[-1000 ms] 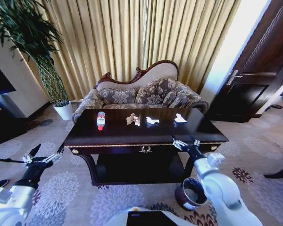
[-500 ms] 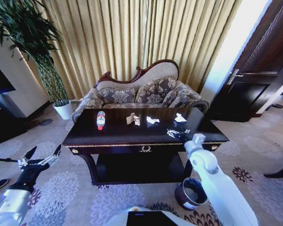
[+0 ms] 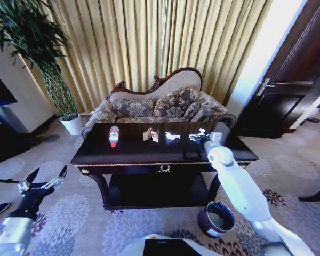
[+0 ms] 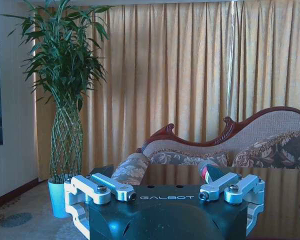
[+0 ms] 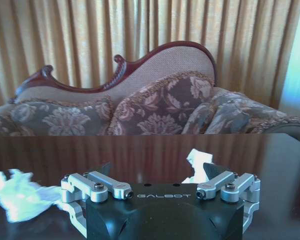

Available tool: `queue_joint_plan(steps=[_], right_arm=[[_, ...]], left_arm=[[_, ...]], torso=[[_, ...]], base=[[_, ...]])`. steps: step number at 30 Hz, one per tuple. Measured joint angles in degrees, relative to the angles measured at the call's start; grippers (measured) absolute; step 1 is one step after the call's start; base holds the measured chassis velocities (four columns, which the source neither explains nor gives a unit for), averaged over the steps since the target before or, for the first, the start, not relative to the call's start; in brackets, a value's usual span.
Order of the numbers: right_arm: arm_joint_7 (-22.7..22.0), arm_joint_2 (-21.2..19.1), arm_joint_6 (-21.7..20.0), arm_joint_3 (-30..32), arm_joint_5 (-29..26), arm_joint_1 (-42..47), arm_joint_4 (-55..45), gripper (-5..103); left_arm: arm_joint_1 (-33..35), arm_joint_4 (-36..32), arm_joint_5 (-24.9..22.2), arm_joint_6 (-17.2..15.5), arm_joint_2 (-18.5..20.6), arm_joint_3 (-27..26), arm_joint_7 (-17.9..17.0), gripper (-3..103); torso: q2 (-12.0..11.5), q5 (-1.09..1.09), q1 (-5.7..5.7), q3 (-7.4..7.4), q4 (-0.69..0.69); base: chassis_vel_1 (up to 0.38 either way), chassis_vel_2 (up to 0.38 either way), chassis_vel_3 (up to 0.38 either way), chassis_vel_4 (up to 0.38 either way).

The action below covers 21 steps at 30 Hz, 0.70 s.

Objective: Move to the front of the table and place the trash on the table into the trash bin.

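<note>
The right gripper (image 3: 198, 137) reaches over the table (image 3: 149, 156), fingers spread and holding nothing, close by a crumpled paper scrap (image 5: 199, 161) at the far right. Bottle (image 3: 114, 136), carton (image 3: 151, 135) and another scrap (image 3: 172, 137) lie along the tabletop. The trash bin (image 3: 216, 219) stands on the carpet at the table's right front leg. The left gripper (image 3: 42, 184) hangs low at the left — open too, empty.

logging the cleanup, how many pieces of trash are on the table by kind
plastic bottle: 1
small carton: 1
crumpled paper scraps: 2, one mid-table, one at the right gripper
total: 4
</note>
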<state>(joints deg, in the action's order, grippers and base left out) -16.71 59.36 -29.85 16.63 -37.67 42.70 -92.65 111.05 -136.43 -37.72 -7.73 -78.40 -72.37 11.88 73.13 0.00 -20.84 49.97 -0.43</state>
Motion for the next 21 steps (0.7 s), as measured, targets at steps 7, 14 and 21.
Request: queue_joint_plan(steps=[7, 14, 21], right_arm=[[-0.2, 0.0, -0.3, -0.8, 2.0, -3.5, 4.7, 100], [-0.3, -0.5, -0.8, -1.7, 2.6, -6.7, 9.9, 100], [-0.3, -0.4, -1.0, -2.6, 4.0, -8.2, 13.4, 100]], left_arm=[[0.0, 0.2, -0.3, 0.2, -0.2, 0.0, 0.0, 100], [0.1, 0.4, -1.5, 1.3, -0.2, -0.2, 0.0, 100], [-0.3, 0.4, -2.0, 1.3, -0.1, -0.3, 0.0, 100]], torso=[[0.0, 0.0, 0.01, -0.01, 0.0], [0.0, 0.0, 0.0, 0.0, 0.0], [0.0, 0.0, 0.01, 0.0, 0.0]], base=[[0.0, 0.0, 0.0, 0.0], [0.0, 0.0, 0.0, 0.0], [0.0, 0.0, 0.0, 0.0]])
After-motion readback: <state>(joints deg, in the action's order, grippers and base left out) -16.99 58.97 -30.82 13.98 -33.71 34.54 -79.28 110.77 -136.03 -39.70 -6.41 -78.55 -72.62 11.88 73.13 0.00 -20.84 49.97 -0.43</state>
